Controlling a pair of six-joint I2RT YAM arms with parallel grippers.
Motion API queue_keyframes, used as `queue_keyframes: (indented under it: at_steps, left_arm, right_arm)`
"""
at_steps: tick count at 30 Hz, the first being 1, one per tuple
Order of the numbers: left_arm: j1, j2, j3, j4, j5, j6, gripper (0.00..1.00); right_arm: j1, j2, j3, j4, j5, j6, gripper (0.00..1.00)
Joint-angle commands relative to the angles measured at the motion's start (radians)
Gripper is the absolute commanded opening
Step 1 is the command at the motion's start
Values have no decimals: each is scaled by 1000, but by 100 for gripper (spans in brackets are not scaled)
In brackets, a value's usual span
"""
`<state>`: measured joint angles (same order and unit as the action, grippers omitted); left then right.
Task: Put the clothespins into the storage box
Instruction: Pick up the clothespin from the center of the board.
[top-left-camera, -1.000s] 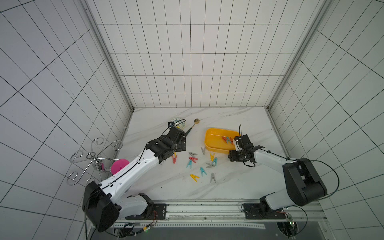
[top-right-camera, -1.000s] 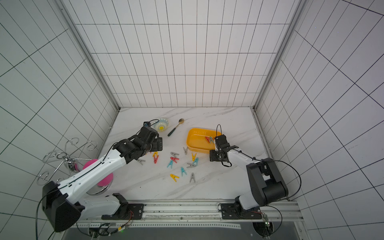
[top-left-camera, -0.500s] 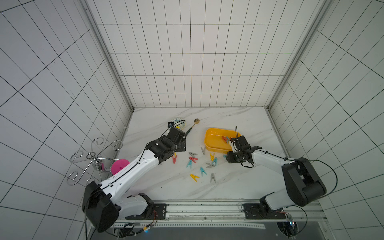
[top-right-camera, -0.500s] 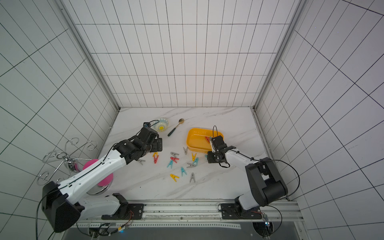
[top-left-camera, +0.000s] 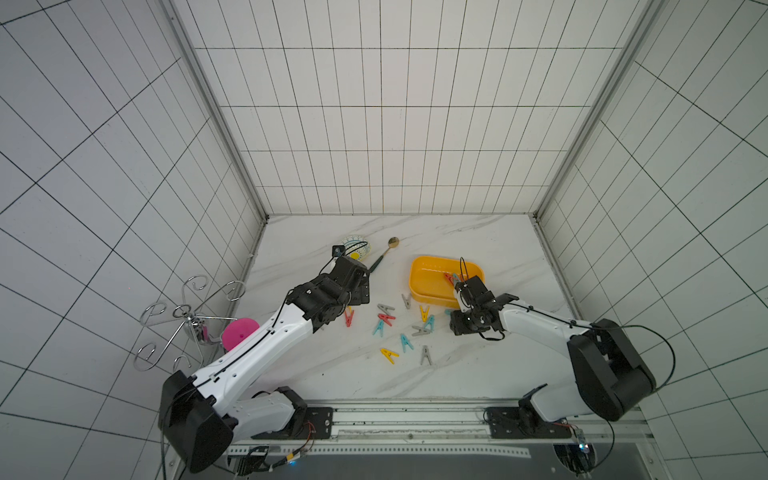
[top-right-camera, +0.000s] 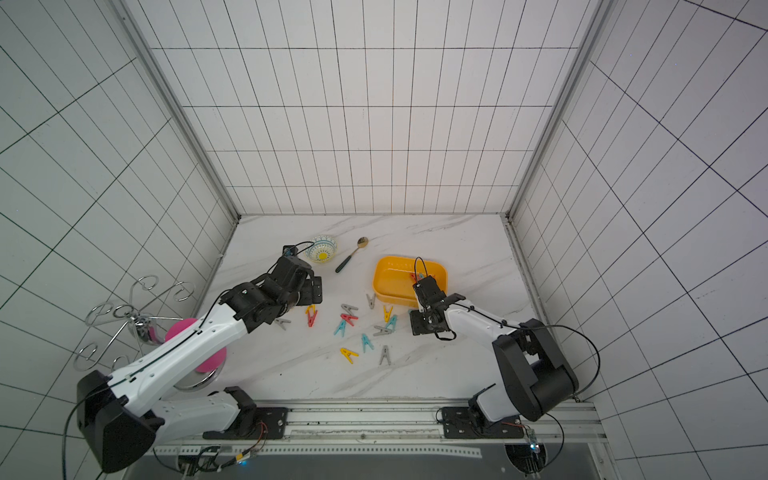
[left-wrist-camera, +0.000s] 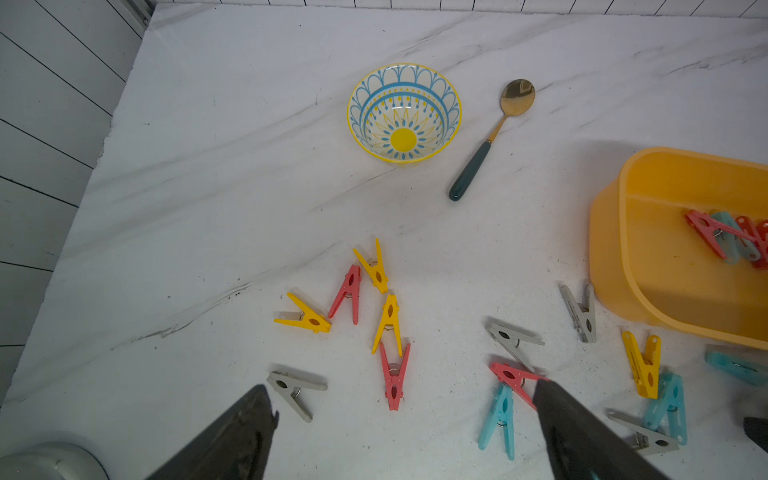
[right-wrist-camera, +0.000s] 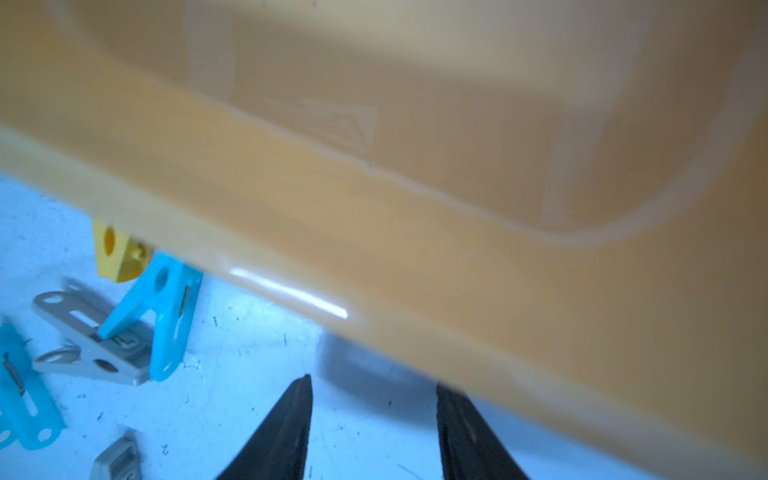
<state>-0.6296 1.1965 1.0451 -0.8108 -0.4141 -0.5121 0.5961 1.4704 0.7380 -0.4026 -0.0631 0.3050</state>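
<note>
The yellow storage box (top-left-camera: 428, 272) (top-right-camera: 390, 276) stands right of the table's middle, with a few red and teal clothespins (left-wrist-camera: 723, 241) inside. Several loose clothespins (top-left-camera: 388, 320) (top-right-camera: 351, 318) in red, yellow, teal and grey lie in front of it. My left gripper (left-wrist-camera: 401, 384) (top-left-camera: 359, 291) hangs open over the left cluster, a red clothespin (left-wrist-camera: 394, 376) lying on the table below its gap. My right gripper (right-wrist-camera: 372, 384) (top-left-camera: 459, 326) is open and empty, low over bare table against the box's near wall (right-wrist-camera: 415, 232). Teal and grey clothespins (right-wrist-camera: 162, 307) lie beside it.
A patterned bowl (left-wrist-camera: 404, 113) and a green-handled gold spoon (left-wrist-camera: 490, 139) lie behind the left cluster. A wire rack (top-left-camera: 183, 320) and a pink round object (top-left-camera: 239, 332) stand at the table's left edge, under my left arm.
My right gripper has moved a little toward the table's front, staying low beside the box wall. The left arm has hardly moved.
</note>
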Motion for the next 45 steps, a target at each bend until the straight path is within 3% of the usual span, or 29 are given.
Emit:
queue_keyframes:
  at_steps: [1,10,23,32,45]
  left_arm:
    - [-4,-15,-8,12,1,-8,99]
    - [-4,-12,-2,12,3,-8,99]
    - [-5,1,3,7,-1,0,99]
    - [-5,13,22,-7,-6,7,99]
    - [-4,14,21,-8,10,-1,99]
  right_arm:
    - [6,19,61,-47,51,-15,53]
    - [-2,40,114,-25,27,-43,54]
    - [-20,120,161,14,-18,-19,47]
    - [-18,112,140,55,-73,10,27]
    - [11,89,80,73,-96,26,13]
